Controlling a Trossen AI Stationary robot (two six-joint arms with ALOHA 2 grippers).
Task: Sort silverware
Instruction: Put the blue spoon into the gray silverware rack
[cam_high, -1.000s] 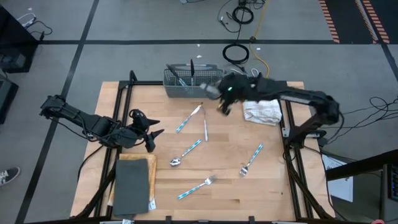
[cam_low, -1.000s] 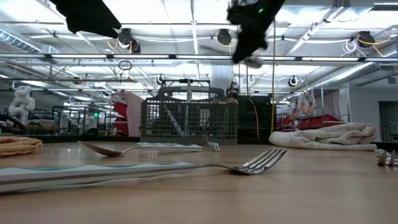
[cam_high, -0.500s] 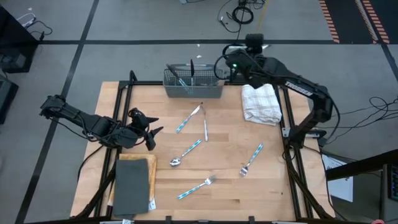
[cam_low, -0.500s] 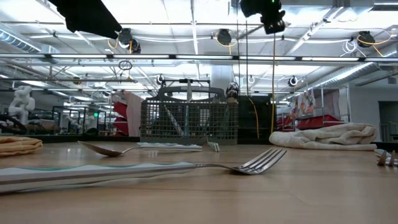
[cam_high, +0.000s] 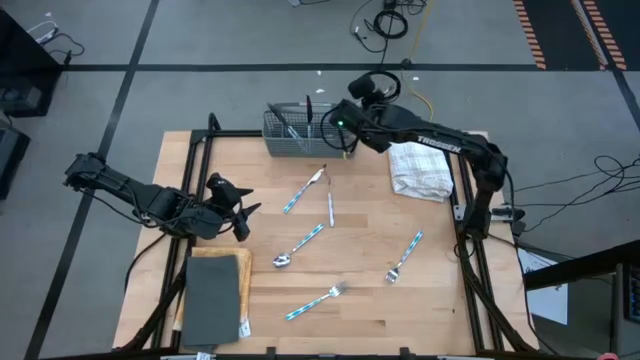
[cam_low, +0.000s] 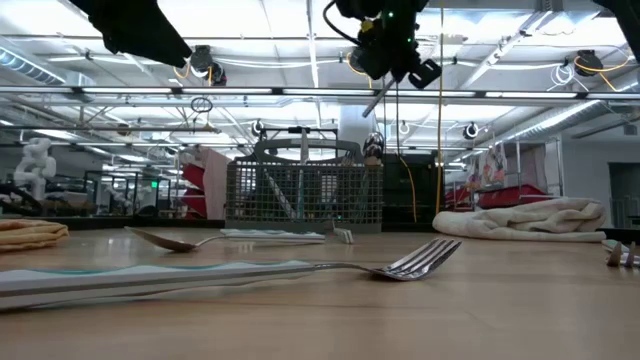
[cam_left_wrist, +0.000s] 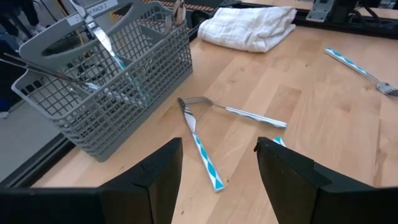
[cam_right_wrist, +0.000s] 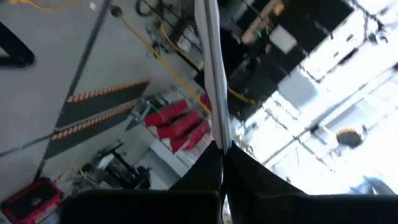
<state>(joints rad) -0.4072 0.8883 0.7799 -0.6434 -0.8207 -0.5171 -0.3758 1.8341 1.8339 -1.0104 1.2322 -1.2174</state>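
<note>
The right gripper (cam_high: 340, 124) hung above the basket's (cam_high: 285, 145) right end, jaws clamped on one piece of silverware (cam_right_wrist: 211, 68), apparently poised for a drop. The left gripper (cam_high: 243, 218), jaws apart, waited at the table's left. Five loose pieces (cam_high: 303, 189) lay scattered mid-table, leaving open room around them.

The whole table (cam_high: 300, 290) is seen straight down from far overhead. At tabletop height, a level look is taken across the wood, a fork (cam_low: 410, 262) looming close. The grey mesh basket (cam_low: 303, 195) is shared by those views and by the left wrist's near, downward-slanted look (cam_left_wrist: 93, 81). The right wrist camera is tilted out toward the room.
</note>
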